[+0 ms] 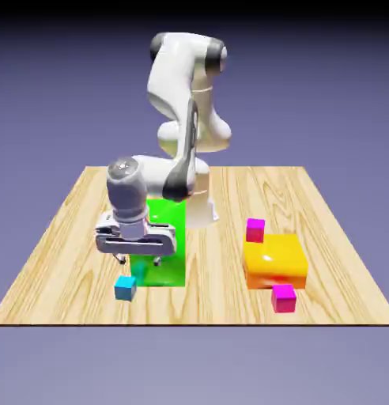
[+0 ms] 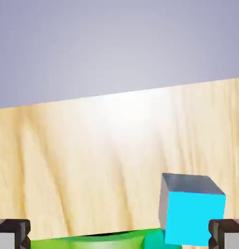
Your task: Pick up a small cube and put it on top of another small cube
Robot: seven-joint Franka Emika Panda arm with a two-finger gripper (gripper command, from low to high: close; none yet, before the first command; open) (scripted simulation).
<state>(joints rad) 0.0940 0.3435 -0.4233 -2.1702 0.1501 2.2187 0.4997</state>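
Spanning the scene, a wooden table (image 1: 63,229) carries every object. Next in size, the white arm (image 1: 186,95) folds down from its base so that the hand hangs low over the near part of the table, toward the exterior view's left. A tall green block (image 1: 162,265) stands directly behind the hand, and an orange block (image 1: 275,263) sits well apart toward the exterior view's right, with one magenta cube (image 1: 255,230) touching its far corner and a second magenta cube (image 1: 284,298) just beside its near corner.

The gripper (image 1: 138,259) points downward, its fingers spread wide with nothing between them; in the hand view both grey fingertips (image 2: 12,234) sit at the lower corners, far apart.

Smallest is the task's cyan cube (image 1: 126,288), resting on the table just beside the green block's near lower corner. It lies below the gripper and slightly off-centre: in the exterior view it sits a little toward the left of the fingers, and in the hand view the cyan cube (image 2: 192,209) appears close against one fingertip rather than midway. The coming move therefore likely calls for a small sideways correction before descending, keeping the fingers clear of the green block.
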